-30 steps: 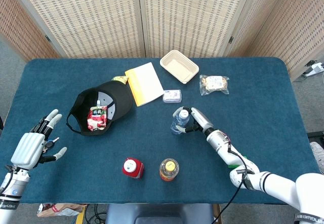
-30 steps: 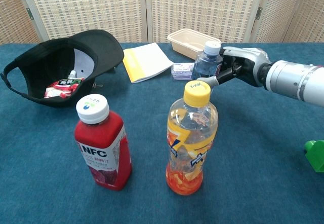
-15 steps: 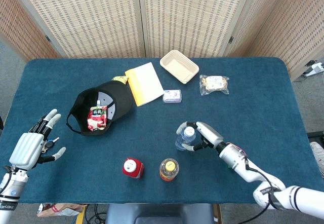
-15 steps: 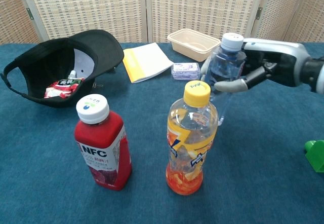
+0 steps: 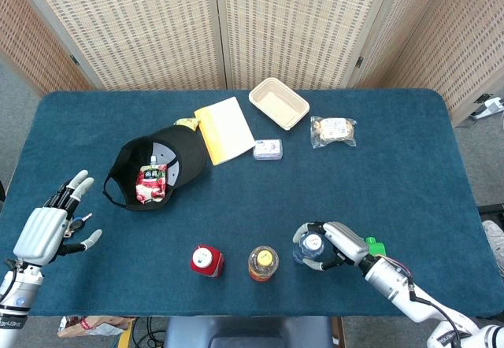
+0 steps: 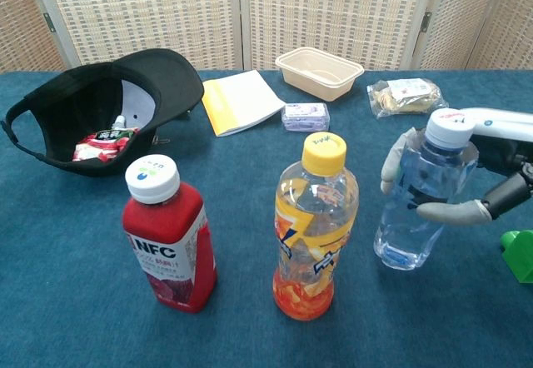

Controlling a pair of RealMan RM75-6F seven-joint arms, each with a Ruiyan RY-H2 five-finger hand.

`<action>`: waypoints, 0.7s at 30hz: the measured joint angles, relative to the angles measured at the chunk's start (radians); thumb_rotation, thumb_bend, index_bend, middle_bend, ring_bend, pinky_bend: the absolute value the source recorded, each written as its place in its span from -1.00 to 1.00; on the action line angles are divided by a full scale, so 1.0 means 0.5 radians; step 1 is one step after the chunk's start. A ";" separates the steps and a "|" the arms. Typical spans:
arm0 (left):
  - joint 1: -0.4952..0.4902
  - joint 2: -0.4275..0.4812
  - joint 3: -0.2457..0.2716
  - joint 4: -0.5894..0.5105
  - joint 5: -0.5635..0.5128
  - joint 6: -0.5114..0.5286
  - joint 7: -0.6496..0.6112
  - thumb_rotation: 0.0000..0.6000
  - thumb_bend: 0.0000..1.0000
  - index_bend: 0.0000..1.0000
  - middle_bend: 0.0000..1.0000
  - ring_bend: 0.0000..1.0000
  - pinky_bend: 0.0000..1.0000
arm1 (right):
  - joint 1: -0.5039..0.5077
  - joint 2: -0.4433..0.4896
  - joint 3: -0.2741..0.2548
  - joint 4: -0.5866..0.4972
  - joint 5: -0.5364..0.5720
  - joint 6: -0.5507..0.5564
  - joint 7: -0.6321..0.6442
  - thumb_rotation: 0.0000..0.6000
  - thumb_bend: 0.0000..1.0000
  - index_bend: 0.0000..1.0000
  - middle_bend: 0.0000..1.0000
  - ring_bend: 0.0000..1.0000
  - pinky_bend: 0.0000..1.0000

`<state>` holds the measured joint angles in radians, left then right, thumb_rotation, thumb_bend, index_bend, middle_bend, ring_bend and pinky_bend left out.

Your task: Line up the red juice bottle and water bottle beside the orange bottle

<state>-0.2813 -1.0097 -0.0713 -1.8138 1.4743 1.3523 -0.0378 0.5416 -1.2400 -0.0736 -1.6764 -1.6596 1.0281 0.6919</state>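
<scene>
Task looked nearly done from where I stood. The red bottle (image 6: 169, 233) stood upright just left of the orange bottle (image 6: 315, 224), and the water bottle (image 6: 420, 201) was upright just right of it, so the three made a rough row along the near edge of the table (image 5: 409, 183). In the head view the same row read red (image 5: 206, 261), orange (image 5: 263, 263), water (image 5: 309, 247), with the water one sitting a touch further back than the other two. What seemed left: set it down fully if it wasn't already, let go, and maybe nudge it into line. Couldn't tell from either view whether its base was resting on the cloth or just above it. The right hand (image 6: 491, 185) gripped the water bottle from its right side, fingers (image 6: 454, 212) wrapped across the front and another behind the left shoulder of the bottle. The left hand (image 5: 49, 226) hung well apart at the far left edge, fingers spread, holding nothing.
</scene>
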 measured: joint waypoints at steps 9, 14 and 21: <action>0.003 -0.013 -0.001 0.012 0.003 -0.008 -0.004 1.00 -0.55 -0.97 -1.00 -0.95 -0.64 | -0.062 -0.009 -0.085 0.044 -0.047 0.068 -0.025 1.00 -0.22 0.16 -0.13 -0.38 -0.33; 0.001 -0.012 -0.001 0.014 0.014 -0.014 -0.002 1.00 -0.55 -0.97 -1.00 -0.95 -0.64 | -0.080 -0.068 -0.116 0.105 -0.079 0.097 -0.013 1.00 -0.29 0.16 -0.16 -0.38 -0.33; -0.001 -0.020 -0.002 0.018 0.016 -0.023 -0.001 1.00 -0.55 -0.97 -1.00 -0.95 -0.64 | -0.070 -0.090 -0.139 0.129 -0.089 0.081 0.009 1.00 -0.35 0.10 -0.23 -0.44 -0.33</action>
<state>-0.2818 -1.0199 -0.0724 -1.8046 1.4825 1.3408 -0.0383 0.5066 -1.2848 -0.1433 -1.6120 -1.7042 1.0688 0.6965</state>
